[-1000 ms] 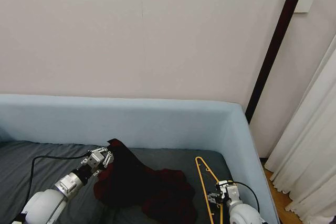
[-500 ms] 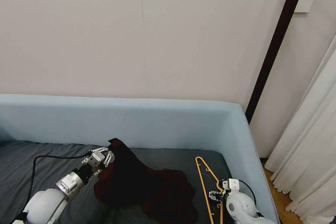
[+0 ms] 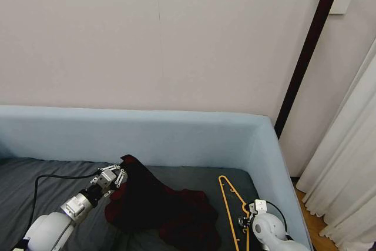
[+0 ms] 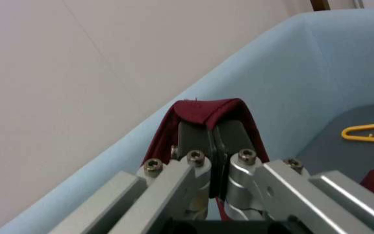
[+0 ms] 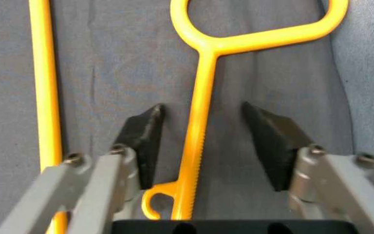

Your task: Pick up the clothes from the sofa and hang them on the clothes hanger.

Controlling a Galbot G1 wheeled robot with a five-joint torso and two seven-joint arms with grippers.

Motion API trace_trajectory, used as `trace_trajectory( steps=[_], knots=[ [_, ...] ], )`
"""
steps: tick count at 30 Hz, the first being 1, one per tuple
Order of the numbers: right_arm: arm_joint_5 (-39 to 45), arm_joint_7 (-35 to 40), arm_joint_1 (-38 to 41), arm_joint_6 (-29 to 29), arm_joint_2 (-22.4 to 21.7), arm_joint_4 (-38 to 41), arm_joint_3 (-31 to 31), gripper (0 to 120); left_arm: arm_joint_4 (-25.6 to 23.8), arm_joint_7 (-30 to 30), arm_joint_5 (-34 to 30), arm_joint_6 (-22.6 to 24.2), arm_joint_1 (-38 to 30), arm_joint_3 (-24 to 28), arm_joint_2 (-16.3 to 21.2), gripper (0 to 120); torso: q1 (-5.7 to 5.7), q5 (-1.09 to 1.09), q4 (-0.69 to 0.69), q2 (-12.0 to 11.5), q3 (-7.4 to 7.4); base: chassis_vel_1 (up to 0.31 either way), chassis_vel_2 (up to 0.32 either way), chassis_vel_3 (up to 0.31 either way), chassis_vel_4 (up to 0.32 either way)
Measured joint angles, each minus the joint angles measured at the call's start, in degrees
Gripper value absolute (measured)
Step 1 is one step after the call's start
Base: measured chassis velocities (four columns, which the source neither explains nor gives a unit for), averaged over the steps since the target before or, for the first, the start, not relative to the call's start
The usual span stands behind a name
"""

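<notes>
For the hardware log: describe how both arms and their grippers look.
Left arm and right arm have rounded white shells and trail thin black cables; the left shows a silver wrist section. Left gripper and right gripper are bare silver linkages with visible bolts and dark pads.

the clothes [image 3: 158,204] lie heaped on the seat of the sofa [image 3: 176,133], in front of its backrest. the clothes hanger [image 3: 229,195] lies flat on the seat just right of them, beside the sofa's right arm. the left gripper [image 3: 116,174] is at the heap's far left corner, clamped on a fold of it. the right gripper [image 3: 242,221] is over the hanger's near part, fingers [image 5: 144,141] spread either side of one bar. a wall [image 3: 147,39] stands behind the sofa and a curtain [image 3: 352,163] hangs to its right.
</notes>
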Motion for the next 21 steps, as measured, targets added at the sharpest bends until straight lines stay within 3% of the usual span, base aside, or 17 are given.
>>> trace_trajectory(
  steps=[4, 12, 21],
  knots=[
    [-0.4, -0.6, 0.0, -0.2, -0.1, -0.4, 0.1, 28, 0.2, 0.2, 0.0, 0.0, -0.4, 0.4, -0.1, 0, 0.0, 0.0, 0.0, 0.0, 0.0, 0.0, 0.0, 0.0, 0.0],
    [-2.3, -1.2, -0.2, -0.1, 0.4, -1.3, 0.1, 5, 0.6, 0.6, 0.0, -0.1, -0.8, 0.8, -0.2, 0, 0.0, -0.01, 0.0, 0.0, 0.0, 0.0, 0.0, 0.0, 0.0],
    [-5.9, -2.5, -1.2, 3.1, -0.6, 2.4, -1.0, 4, 0.9, 0.8, -0.1, -0.3, -1.0, 0.9, -0.2, 0, 0.0, 0.03, -0.02, 0.0, 0.01, 0.0, 0.0, 0.0, 0.0]
  ],
)
